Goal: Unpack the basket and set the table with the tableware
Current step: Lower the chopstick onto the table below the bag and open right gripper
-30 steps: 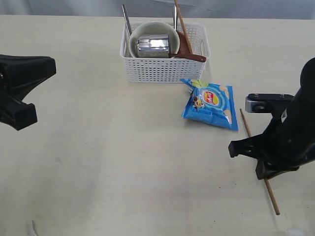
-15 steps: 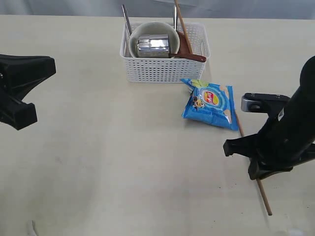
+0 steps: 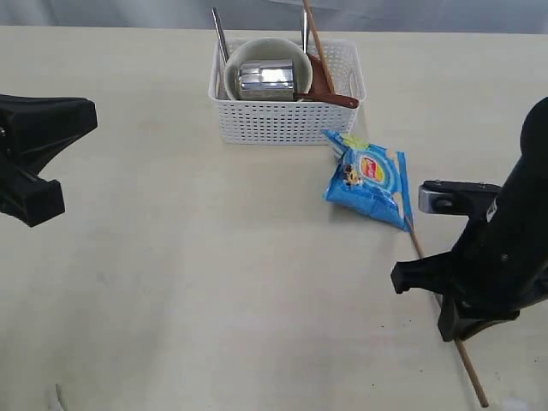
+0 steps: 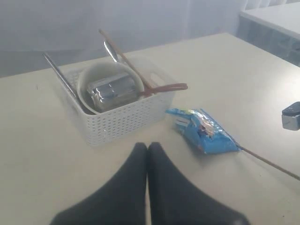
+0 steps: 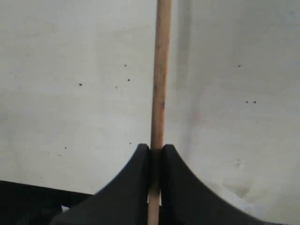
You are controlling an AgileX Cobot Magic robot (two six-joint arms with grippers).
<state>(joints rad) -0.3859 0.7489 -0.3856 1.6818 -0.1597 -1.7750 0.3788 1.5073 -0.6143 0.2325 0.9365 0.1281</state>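
The white basket (image 3: 287,120) stands at the back of the table (image 3: 214,282). In it are a cream bowl (image 3: 257,50) with a shiny steel cup (image 3: 266,79) lying inside, a reddish-brown wooden spoon (image 3: 330,96), two steel handles (image 3: 220,32) and one upright chopstick (image 3: 315,34). My right gripper (image 5: 156,149) is shut on another chopstick (image 5: 161,70) low over the table at the front right. Its far end (image 3: 413,235) reaches the blue chip bag. My left gripper (image 4: 148,146) is shut and empty, well left of the basket (image 4: 122,122).
The blue chip bag (image 3: 370,177) lies on the table between the basket and my right arm (image 3: 492,257), also visible from the left wrist as the bag (image 4: 204,131). My left arm (image 3: 38,145) hangs at the left edge.
My right gripper has shifted left, then back toward the near edge, carrying the chopstick. The chopstick's far end nudged the chip bag, which turned and slid slightly toward the basket. Left arm unmoved.
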